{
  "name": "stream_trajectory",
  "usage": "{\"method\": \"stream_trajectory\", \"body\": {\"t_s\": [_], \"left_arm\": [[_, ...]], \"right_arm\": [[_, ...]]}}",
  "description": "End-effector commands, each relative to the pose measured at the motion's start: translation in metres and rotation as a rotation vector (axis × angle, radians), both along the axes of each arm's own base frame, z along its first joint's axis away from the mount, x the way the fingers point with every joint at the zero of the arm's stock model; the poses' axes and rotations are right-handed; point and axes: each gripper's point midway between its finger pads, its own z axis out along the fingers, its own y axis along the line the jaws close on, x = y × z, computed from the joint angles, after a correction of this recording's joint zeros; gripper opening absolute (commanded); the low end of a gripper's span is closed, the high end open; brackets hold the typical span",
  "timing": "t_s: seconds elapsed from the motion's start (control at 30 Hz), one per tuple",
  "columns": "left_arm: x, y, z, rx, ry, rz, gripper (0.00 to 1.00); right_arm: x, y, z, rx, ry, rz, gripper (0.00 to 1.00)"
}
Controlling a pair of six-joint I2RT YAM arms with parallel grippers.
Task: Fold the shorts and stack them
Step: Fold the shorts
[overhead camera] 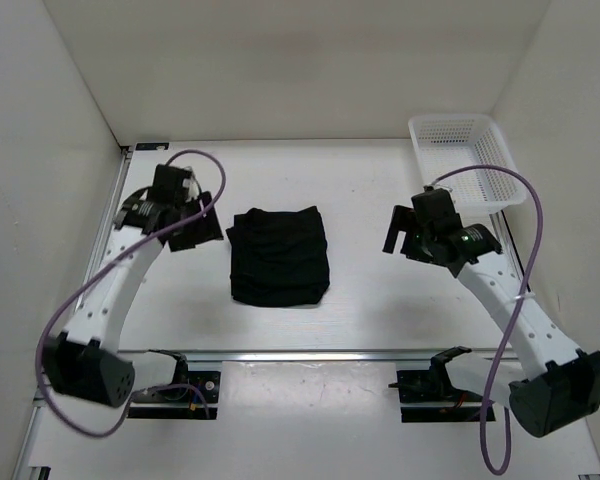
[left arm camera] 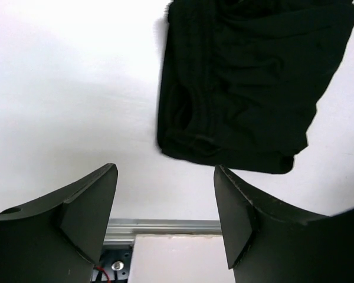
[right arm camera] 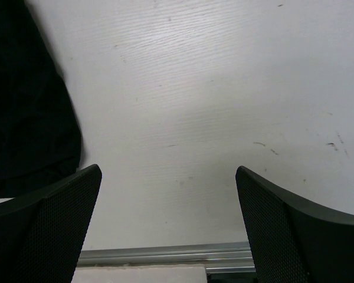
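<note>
The black shorts (overhead camera: 279, 255) lie folded into a compact rectangle on the white table, between the two arms. They fill the upper right of the left wrist view (left arm camera: 248, 82) and show at the left edge of the right wrist view (right arm camera: 23, 112). My left gripper (overhead camera: 195, 228) hangs open and empty just left of the shorts, apart from them. My right gripper (overhead camera: 405, 240) hangs open and empty well to the right of the shorts, over bare table.
A white plastic mesh basket (overhead camera: 467, 160) stands at the back right, close behind the right arm. White walls enclose the table on the left, back and right. A metal rail (overhead camera: 310, 355) runs along the near edge.
</note>
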Motion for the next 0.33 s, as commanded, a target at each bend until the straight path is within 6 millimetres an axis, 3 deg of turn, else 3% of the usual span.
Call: {"method": "stream_trajectory", "body": {"t_s": [0.0, 0.13, 0.3], "left_arm": [[-0.019, 0.025, 0.040, 0.021, -0.229, 0.108, 0.77], [-0.045, 0.042, 0.061, 0.007, -0.358, 0.186, 0.81], [-0.067, 0.049, 0.062, -0.004, -0.360, 0.226, 0.82]], "right_arm": [[-0.007, -0.024, 0.031, -0.045, -0.087, -0.076, 0.99], [-0.017, -0.036, 0.044, -0.056, -0.129, -0.111, 0.99], [-0.031, -0.045, 0.047, -0.062, -0.155, -0.116, 0.98]]}}
